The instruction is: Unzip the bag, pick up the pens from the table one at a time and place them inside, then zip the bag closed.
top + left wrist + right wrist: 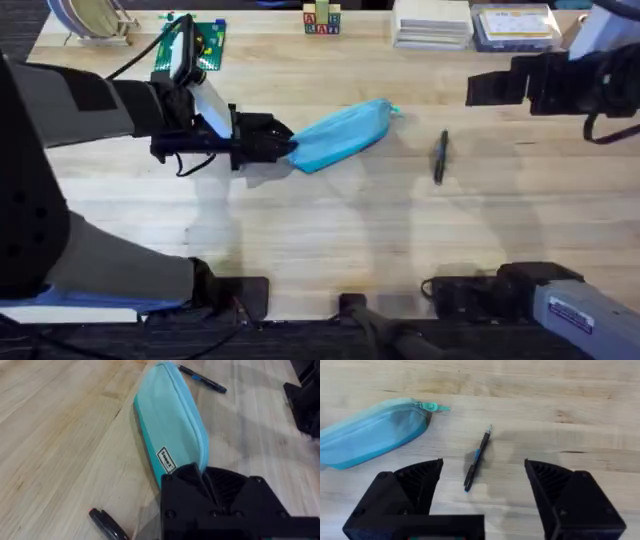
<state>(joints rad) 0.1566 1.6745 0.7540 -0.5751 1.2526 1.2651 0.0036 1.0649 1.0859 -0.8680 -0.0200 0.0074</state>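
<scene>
With the left gripper (285,143) seemingly clamped on the bag (345,133) end and the right gripper's (482,477) fingers spread wide and empty, tugging the pull tab (436,407) could drag the bag into the pen (440,156).

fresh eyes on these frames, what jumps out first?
The light blue bag lying mid-table, zipper shut, with the left gripper closed on its near end. Next, a dark pen lying alone on the table to the bag's right, with the right gripper hovering over it, fingers wide open. A second pen lies beside the left gripper.
</scene>
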